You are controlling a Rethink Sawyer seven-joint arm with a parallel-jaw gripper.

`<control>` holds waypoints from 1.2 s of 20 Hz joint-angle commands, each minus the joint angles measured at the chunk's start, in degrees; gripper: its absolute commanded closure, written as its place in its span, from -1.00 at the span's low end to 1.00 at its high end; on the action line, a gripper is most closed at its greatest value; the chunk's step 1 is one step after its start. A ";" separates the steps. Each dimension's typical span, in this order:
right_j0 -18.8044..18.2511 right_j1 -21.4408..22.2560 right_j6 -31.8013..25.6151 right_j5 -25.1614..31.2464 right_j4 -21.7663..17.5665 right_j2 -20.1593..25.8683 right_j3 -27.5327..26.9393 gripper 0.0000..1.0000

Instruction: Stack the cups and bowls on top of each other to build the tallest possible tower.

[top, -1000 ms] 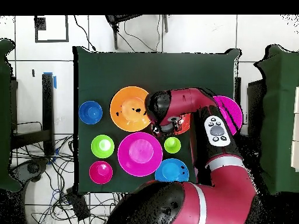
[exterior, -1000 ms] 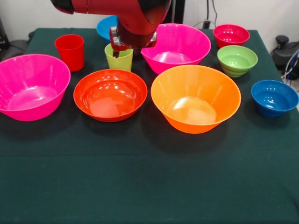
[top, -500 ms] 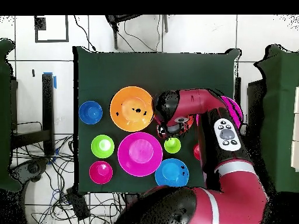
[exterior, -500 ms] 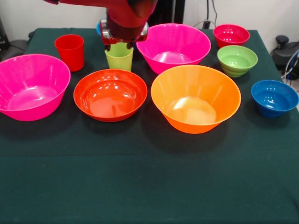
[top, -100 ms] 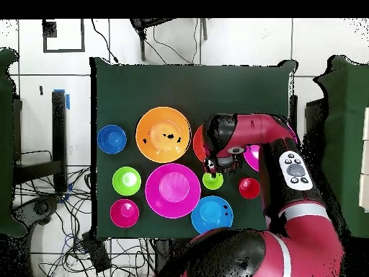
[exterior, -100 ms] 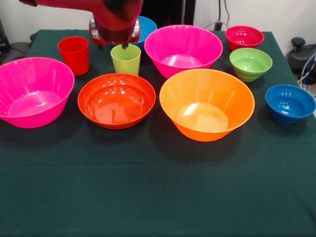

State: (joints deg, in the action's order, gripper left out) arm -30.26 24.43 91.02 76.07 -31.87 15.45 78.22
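Tool (exterior, -100 ms: 113, 45): above and just left of green cup (exterior, -100 ms: 126, 59); opening not discernible. Red cup (exterior, -100 ms: 74, 55) to its left, blue bowl (exterior, -100 ms: 145, 27) behind, pink bowl (exterior, -100 ms: 182, 49) right, red-orange bowl (exterior, -100 ms: 116, 100) in front, all on surface (exterior, -100 ms: 158, 197).

Open green cloth (exterior, -100 ms: 158, 197) along the near edge — bowls (exterior, -100 ms: 207, 102) and cups (exterior, -100 ms: 125, 59) crowding the far half
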 commanded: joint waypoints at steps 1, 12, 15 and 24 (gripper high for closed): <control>0.28 -4.69 -16.15 2.71 -4.48 4.28 -3.28 -1.00; 1.01 -5.93 -15.33 2.57 -4.57 4.09 -4.51 -1.00; 1.02 -5.85 -15.39 2.64 -4.55 4.09 -4.55 -1.00; 1.02 -6.57 -15.87 3.23 -5.21 3.66 -5.31 -1.00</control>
State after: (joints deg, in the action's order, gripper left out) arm -30.38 19.65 91.02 76.31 -31.87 15.48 76.82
